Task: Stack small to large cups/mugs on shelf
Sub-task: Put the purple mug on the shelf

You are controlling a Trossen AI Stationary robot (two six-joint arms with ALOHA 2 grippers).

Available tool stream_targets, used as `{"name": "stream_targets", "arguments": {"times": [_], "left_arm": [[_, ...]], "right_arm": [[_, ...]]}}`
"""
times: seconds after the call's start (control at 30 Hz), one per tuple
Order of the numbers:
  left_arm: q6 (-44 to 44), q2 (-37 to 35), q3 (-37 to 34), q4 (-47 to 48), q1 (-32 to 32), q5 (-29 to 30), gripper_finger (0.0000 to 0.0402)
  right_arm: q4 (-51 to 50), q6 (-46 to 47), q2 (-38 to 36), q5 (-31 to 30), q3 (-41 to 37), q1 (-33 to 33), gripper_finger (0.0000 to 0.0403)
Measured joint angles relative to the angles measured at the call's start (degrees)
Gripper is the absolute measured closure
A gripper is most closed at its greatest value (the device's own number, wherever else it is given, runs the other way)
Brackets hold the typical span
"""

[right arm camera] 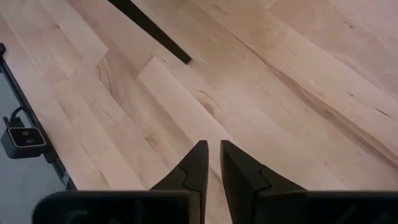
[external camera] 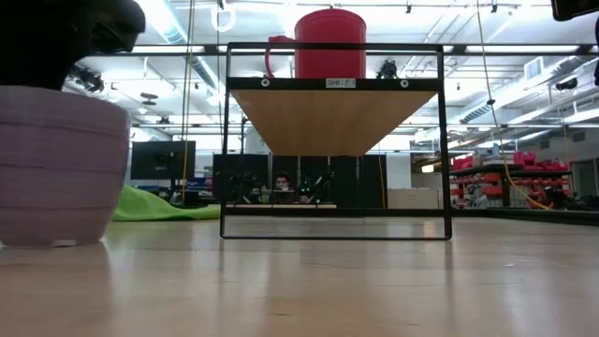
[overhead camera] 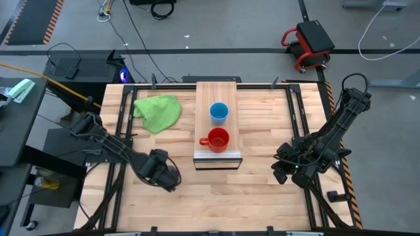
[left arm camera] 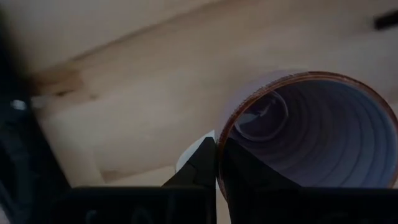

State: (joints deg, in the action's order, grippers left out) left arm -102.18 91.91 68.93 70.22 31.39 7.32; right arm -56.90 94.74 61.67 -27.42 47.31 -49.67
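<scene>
Two arms share the tabletop [overhead camera: 262, 196], with the shelf [overhead camera: 216, 92] standing ahead of both pincers, between them. On the shelf sits the red mug [overhead camera: 217, 139], nearer the metal front edge, and the blue cup [overhead camera: 219, 112] just behind it, apart from it. The purple mug [left arm camera: 311, 130] hangs just off the tabletop in the left pincer [left arm camera: 217, 158], well short of the shelf. That pincer's fingers are pressed together on the mug's rim, one tip inside the wall and one outside. The mug looks like ribbed, glazed ceramic: fairly heavy, but stiff enough, probably a little slippery, so a rim pinch should carry it if it stays upright. The right pincer [right arm camera: 213, 158] waits over bare wood off to the shelf's other side, its fingers a narrow slit apart and holding nothing.
</scene>
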Motion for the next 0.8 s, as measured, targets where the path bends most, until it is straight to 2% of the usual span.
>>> {"name": "stream_targets", "arguments": {"times": [0.2,0.5,0.8], "left_arm": [[2.8,0.0,0.0,1.4,-3.0,1.7,0.0386],[12.3,-0.3,0.0,1.8,-9.8,3.0,0.0386],[19.8,-4.8,-0.1,3.3,-17.1,3.6,0.0386]], "right_arm": [[0.1,0.0,0.0,0.0,0.0,0.0,0.0353],[1.4,0.0,0.0,0.0,0.0,0.0,0.0353],[1.6,-0.3,0.0,0.0,0.0,0.0,0.0353]]}}
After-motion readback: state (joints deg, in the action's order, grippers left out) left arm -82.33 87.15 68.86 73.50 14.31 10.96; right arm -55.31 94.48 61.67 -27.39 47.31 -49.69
